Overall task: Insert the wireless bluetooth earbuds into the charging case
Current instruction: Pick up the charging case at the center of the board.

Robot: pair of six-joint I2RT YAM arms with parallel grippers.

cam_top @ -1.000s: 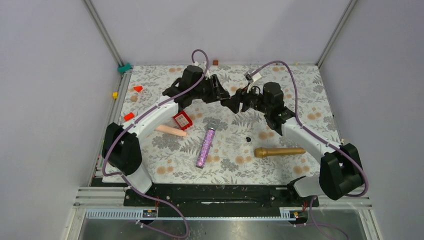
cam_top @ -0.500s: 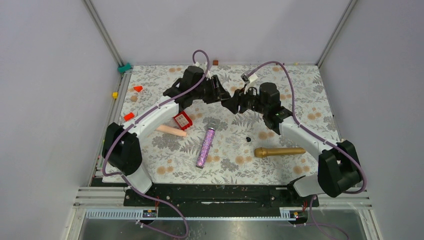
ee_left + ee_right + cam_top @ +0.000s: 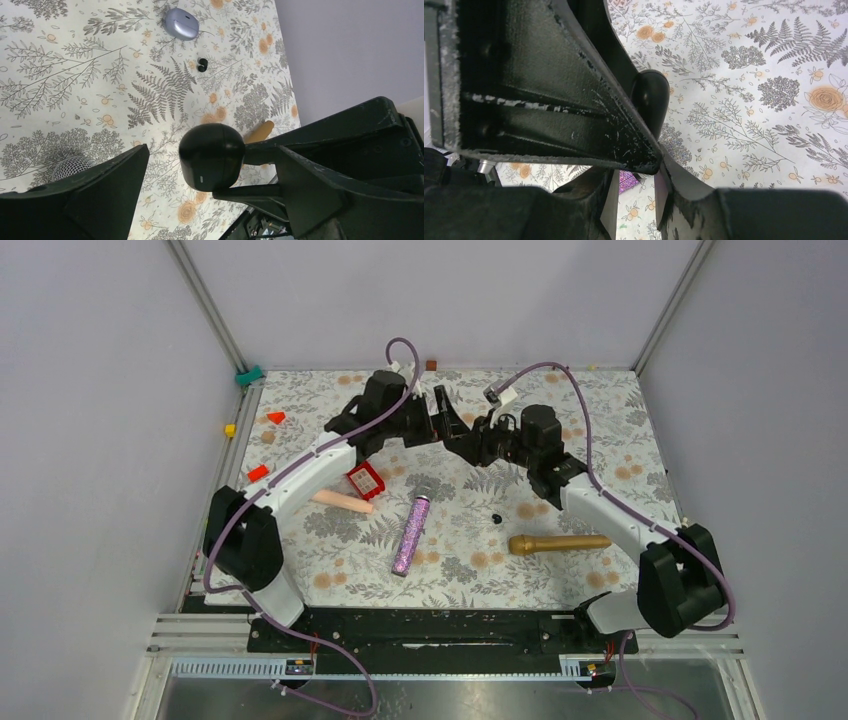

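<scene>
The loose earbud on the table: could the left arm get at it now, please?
Probably yes: the left fingers stand open and empty, the right fingers hold the black case, and the earbud lies uncovered on bare cloth.

Both arms reached in to far centre, grippers tip to tip

Left arm (image 3: 300,465) rises from its base at the near-left corner, elbow bowed outward, forearm angled in toward the middle; right arm (image 3: 610,505) mirrors it from the near-right corner, so the two wrists sit close together, facing each other. Left gripper (image 3: 447,425) has its jaws spread wide, straddling the tip of the other one. Right gripper (image 3: 468,438) has its jaws drawn in, pinching the black capsule (image 3: 211,156) at the fingertips and holding it in the air inside that open gap; the nearer left finger stands apart from it
</scene>
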